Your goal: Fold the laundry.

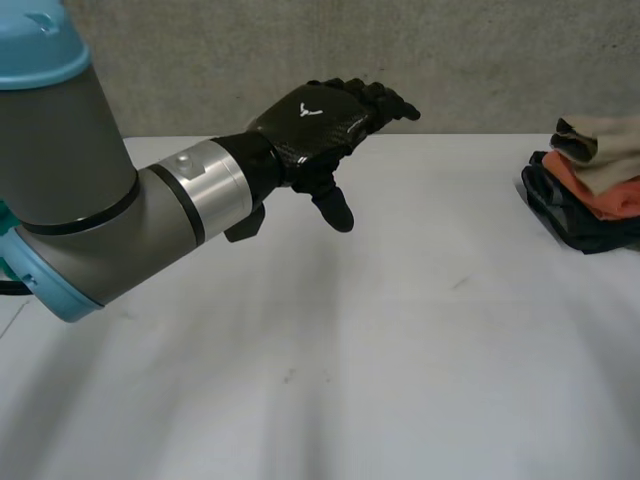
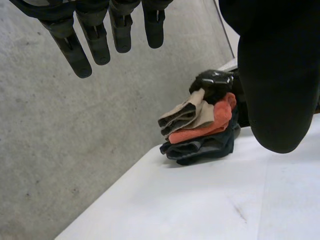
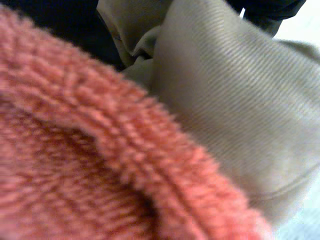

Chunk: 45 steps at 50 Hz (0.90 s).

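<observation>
A small pile of laundry lies at the table's far right edge: a beige cloth [image 1: 603,140] on top, an orange towel [image 1: 605,195] under it, and dark garments [image 1: 580,225] at the bottom. My left hand [image 1: 310,125] hovers above the middle of the table's back part, well away from the pile, with straight fingers [image 2: 95,40] and nothing in it. In the left wrist view my right hand [image 2: 216,80] sits on top of the pile [image 2: 200,132], closed on the upper fold of the beige cloth [image 2: 192,112]. Its own wrist view shows the beige cloth [image 3: 235,100] and orange towel [image 3: 75,165] pressed close under the palm.
The white table [image 1: 400,350] stretches bare between my left hand and the pile. A grey concrete wall [image 1: 480,60] stands right behind the table's back edge. My left arm [image 1: 90,200] crosses the far left corner.
</observation>
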### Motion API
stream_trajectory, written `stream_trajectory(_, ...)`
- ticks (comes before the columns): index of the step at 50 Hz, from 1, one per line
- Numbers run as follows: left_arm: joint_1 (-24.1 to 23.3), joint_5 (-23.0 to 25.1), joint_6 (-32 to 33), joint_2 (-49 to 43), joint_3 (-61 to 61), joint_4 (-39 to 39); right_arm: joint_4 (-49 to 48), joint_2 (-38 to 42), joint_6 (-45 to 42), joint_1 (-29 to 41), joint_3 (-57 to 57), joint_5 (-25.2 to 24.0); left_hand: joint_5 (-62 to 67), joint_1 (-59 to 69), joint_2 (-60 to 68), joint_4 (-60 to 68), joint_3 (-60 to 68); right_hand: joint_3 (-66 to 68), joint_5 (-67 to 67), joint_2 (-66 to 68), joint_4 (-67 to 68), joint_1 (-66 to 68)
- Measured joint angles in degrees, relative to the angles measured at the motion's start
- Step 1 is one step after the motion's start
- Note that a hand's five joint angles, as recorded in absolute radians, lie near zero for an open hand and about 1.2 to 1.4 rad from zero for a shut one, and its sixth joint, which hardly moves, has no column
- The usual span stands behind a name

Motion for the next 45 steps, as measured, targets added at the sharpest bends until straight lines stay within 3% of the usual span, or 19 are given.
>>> stream_trajectory(6,-0.14,-0.02,-0.02,-0.86,-0.04,0.01,1.32,1.5,-0.11,-0.7,1.52,-3.08,0.0,0.0,0.0,0.0,0.0,-3.52,-1.62,-3.17,-3.91,-0.79)
stream_trajectory(11,-0.38,-0.03,-0.08,-0.87,0.28,0.01,2.06,-2.09,-0.02,-0.54,4.03,-2.52,0.0,0.0,0.0,0.0,0.0,-45.68,-40.94,-46.77,-45.08,-39.87)
stream_trajectory(13,-0.57,-0.03,-0.09,-0.77,0.38,0.01,2.41,-4.16,-0.01,-0.5,5.37,-1.31,0.0,0.0,0.0,0.0,0.0,-53.61,-48.5,-53.57,-53.84,-45.99)
stream_trajectory(21,-2.02,-0.1,-0.12,-0.03,0.41,-0.05,7.42,-14.99,-0.38,-0.72,12.28,4.08,0.0,0.0,0.0,0.0,0.01,-55.5,-52.95,-54.69,-56.51,-46.28)
stream_trajectory(29,-2.98,-0.12,-0.35,2.11,-0.54,-0.2,21.49,-26.46,-5.44,-5.05,19.43,6.89,0.0,0.0,0.0,0.0,0.01,-55.5,-52.95,-54.69,-56.51,-46.28)
stream_trajectory(33,-2.98,-0.1,-0.9,3.7,-1.12,-0.16,28.75,-30.88,-11.66,-7.35,19.9,12.07,0.0,0.0,0.0,0.0,0.01,-55.51,-52.95,-54.69,-56.51,-46.28)
stream_trajectory(37,-2.83,-0.06,-1.72,5.34,-1.3,-0.05,32.54,-34.2,-19.9,-8.16,18.58,20.23,0.0,0.0,0.0,0.0,0.01,-55.5,-52.95,-54.63,-56.51,-46.28)
stream_trajectory(40,-2.4,-0.22,-2.53,7.39,-1.12,0.11,31.23,-36.88,-25.57,-5.2,17.48,26.37,0.0,0.0,0.0,0.0,0.01,-55.51,-52.95,-54.62,-56.51,-46.28)
stream_trajectory(45,-0.04,-3.84,-2.86,10.28,-0.89,0.2,24.01,-40.69,-26.18,4.27,19.63,27.12,0.02,0.0,0.0,0.0,0.01,-55.5,-52.95,-54.62,-56.51,-46.28)
